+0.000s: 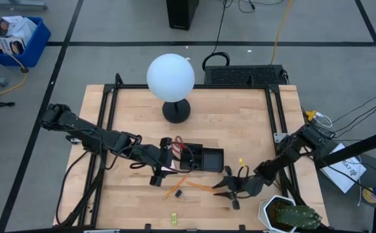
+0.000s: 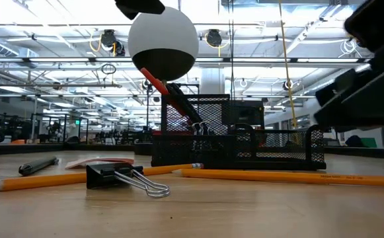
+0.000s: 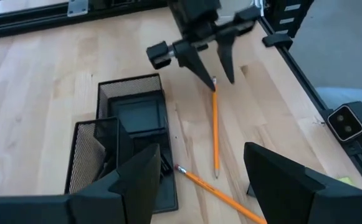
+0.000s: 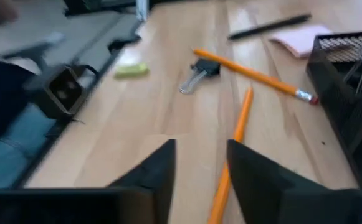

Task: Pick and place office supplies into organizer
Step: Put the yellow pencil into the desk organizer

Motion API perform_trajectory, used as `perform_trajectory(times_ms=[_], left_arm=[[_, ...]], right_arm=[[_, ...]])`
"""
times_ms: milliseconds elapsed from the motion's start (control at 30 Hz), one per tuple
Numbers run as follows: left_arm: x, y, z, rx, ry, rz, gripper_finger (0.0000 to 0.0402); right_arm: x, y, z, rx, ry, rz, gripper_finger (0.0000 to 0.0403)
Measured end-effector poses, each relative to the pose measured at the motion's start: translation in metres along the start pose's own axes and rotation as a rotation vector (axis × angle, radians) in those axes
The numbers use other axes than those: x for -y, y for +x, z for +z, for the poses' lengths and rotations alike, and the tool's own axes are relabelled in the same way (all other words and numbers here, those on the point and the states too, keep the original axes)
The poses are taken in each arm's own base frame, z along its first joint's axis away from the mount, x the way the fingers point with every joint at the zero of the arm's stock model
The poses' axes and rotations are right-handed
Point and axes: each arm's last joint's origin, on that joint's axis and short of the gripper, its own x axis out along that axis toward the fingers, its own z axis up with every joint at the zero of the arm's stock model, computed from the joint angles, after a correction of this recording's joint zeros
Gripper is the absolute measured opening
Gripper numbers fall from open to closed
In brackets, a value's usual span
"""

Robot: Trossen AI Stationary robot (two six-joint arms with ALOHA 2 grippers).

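A wooden table seen from above. The right gripper [image 3: 215, 53] hovers over the eraser end of an orange pencil [image 3: 215, 134] lying flat on the wood just beside the black mesh organizer [image 3: 131, 134], its fingers parted a little with nothing between them. The left gripper [image 3: 199, 186] waits above the organizer, fingers wide and empty. A second pencil [image 4: 252, 71] and a binder clip [image 4: 199, 73] lie nearby. The pencil looks light, stiff and prone to rolling; pinching it across its middle should keep it level
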Motion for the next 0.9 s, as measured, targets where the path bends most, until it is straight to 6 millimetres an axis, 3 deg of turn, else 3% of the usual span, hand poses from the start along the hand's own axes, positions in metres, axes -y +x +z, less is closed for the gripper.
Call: perform_trajectory(times_ms=[133, 267, 600, 900], left_arm=[[0.0, 0.0, 0.0, 0.0, -0.006, -0.001, 0.0239], [0.0, 0.0, 0.0, 0.0, -0.004, -0.002, 0.0239], [0.0, 0.0, 0.0, 0.003, -0.005, -0.002, 0.0239], [0.0, 0.0, 0.003, 0.03, -0.009, -0.005, 0.0239]], right_arm=[[-0.006, 0.01, 0.003, -0.064, -0.045, -0.06, 0.0191], [-0.005, 0.015, -0.005, -0.093, -0.022, -0.098, 0.0206], [-0.003, 0.028, -0.037, -0.072, -0.01, -0.118, 0.0175], [-0.003, 0.027, -0.065, -0.09, -0.087, -0.22, 0.013]])
